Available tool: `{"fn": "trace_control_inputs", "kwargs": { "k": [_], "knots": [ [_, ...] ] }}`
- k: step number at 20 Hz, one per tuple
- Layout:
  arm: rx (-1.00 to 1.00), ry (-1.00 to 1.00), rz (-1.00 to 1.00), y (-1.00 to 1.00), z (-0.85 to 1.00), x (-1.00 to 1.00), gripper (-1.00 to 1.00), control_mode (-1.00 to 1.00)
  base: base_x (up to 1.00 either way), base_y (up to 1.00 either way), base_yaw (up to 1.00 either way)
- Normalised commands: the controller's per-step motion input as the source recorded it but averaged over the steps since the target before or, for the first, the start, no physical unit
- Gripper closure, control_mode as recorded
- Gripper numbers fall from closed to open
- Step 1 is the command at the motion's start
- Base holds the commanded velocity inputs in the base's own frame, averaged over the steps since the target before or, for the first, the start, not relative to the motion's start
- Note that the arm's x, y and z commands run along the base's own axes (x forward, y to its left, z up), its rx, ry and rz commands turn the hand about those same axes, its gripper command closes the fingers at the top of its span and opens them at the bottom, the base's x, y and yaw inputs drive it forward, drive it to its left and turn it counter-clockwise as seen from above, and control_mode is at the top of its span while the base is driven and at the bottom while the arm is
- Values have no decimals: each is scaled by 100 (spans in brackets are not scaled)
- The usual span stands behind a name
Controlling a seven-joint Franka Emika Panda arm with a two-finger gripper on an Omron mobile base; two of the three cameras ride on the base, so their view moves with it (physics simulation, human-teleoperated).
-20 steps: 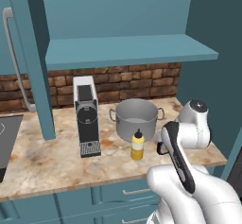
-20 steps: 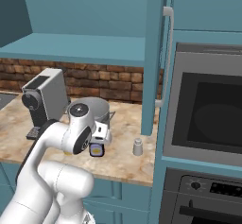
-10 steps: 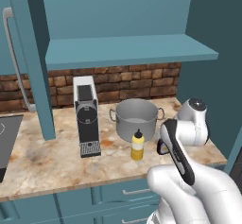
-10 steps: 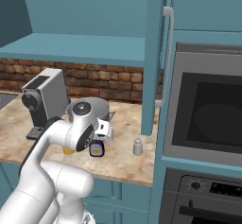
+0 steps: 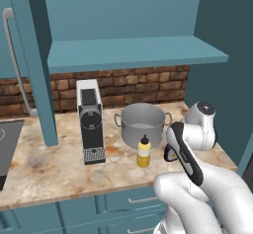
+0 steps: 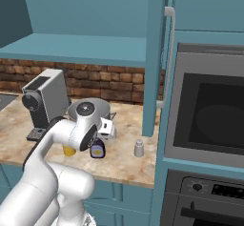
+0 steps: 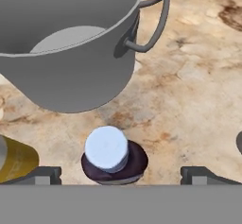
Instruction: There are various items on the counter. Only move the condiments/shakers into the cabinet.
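Sauce bottle point(image 7: 114, 156), dark brown with blue cap, stands upright on the counter point(image 7: 189, 100) directly below my hand, cap facing up between my two fingertips. In the right base view it sits at the counter's front part, just beside my gripper point(image 6: 106, 127). My gripper is spread fully wide and holds nothing; the bottle is not yet touched.

Steel pot point(image 7: 71, 53) is just behind the bottle, near but apart. Yellow squeeze bottle point(image 7: 16, 159) stands close on one side, apart from the sauce bottle. Small shaker point(image 6: 138, 148) sits further toward the cabinet's side panel, well apart. Coffee machine point(image 5: 91, 122) beyond the pot. Cabinet shelf point(image 5: 138, 53) above is bare.

Risks as I judge them:
- Coming down off-centre, one finger lands on the cap and tips the bottle.
- The finger on the yellow bottle's side has little room; it could knock that bottle over.
- A grip only on the narrow cap may slip during the lift to the shelf.
- Swinging up, the bottle could catch the pot's handle or rim.
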Motion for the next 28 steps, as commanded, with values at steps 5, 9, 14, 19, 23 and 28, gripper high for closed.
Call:
{"fn": "trace_control_inputs", "kwargs": {
  "k": [5, 9, 14, 19, 23, 28],
  "knots": [
    [0, -8, 0, 8, -16, 3, -100, -100, 0, 0, 0],
    [0, -6, 0, 20, -19, 0, -100, -100, 0, 0, 0],
    [0, -5, 0, 18, -21, 0, -100, -100, 0, 0, 0],
    [0, -5, 0, 1, -23, 4, -100, -100, 0, 0, 0],
    [-1, 0, 0, 0, -37, 0, -100, -100, 0, 0, 0],
    [0, 0, 0, 0, -42, 0, -100, -100, 0, 0, 0]
  ]
}}
